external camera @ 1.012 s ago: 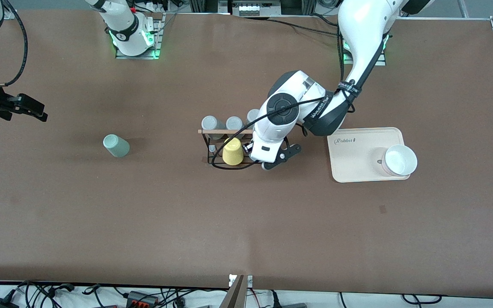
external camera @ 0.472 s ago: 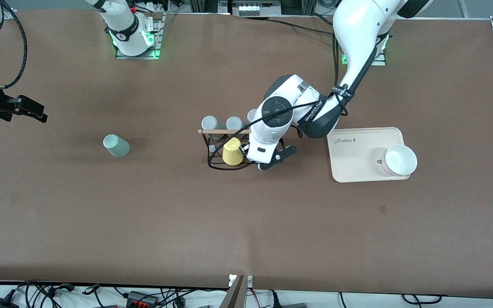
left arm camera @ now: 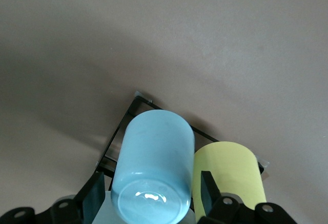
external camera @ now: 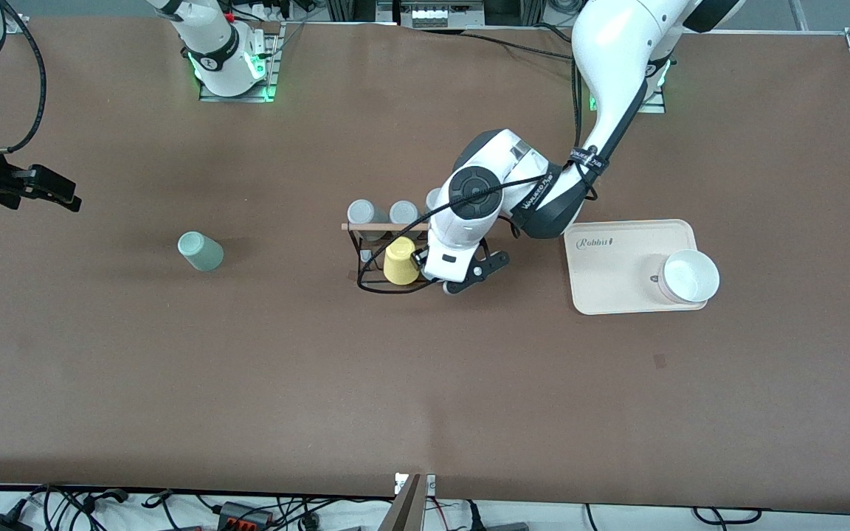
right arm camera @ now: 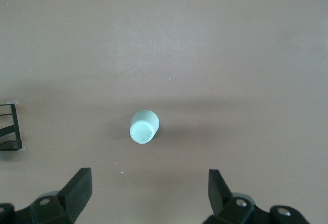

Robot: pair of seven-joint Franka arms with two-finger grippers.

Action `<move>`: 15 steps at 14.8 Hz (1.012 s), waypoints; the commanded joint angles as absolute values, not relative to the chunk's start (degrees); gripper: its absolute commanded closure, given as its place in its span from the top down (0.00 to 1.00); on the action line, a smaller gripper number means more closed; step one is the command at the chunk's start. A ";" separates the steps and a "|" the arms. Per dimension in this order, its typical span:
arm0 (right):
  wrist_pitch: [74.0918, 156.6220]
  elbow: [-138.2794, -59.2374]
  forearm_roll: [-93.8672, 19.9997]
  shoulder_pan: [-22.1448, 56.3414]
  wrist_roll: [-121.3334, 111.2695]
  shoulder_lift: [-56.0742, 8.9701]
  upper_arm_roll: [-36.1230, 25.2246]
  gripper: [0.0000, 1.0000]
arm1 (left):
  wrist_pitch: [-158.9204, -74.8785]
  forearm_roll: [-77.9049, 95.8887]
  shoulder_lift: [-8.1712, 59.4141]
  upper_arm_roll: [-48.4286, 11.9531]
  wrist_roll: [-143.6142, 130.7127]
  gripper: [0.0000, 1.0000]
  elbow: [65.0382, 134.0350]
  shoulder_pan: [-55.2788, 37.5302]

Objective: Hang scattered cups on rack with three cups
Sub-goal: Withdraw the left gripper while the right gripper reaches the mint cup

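left gripper (left arm camera: 148, 201) sitting over rack (external camera: 384, 254), fingers spread, flanking light blue cup (left arm camera: 154, 170) without clear contact, beside yellow cup (external camera: 401, 260). right gripper (right arm camera: 148, 193) waiting wide open over mint cup (external camera: 200, 251), lying on table, not yet hung.

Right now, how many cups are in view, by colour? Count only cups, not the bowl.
grey cups: 3, one partly hidden by the left arm
yellow cup: 1
light blue cup: 1
mint-green cup: 1
Total: 6
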State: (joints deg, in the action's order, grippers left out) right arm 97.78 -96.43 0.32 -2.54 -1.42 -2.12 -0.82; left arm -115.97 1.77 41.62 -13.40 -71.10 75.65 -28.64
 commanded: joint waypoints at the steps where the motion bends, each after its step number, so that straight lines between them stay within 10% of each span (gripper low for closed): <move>1: 98.26 -96.86 0.79 -2.90 -2.20 -2.02 -0.35 1.00 | -114.79 0.00 40.52 -12.83 -71.72 0.83 74.00 -28.22; 15: 97.91 -95.97 0.79 -0.97 -1.67 -11.16 0.09 1.00 | -96.60 -2.64 22.60 -13.80 -46.96 1.00 74.97 -5.46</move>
State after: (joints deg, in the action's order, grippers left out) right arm 98.23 -96.42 0.31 -1.90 -1.48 -10.59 -0.06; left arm -98.22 -2.42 25.18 -12.80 -52.07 73.14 -8.21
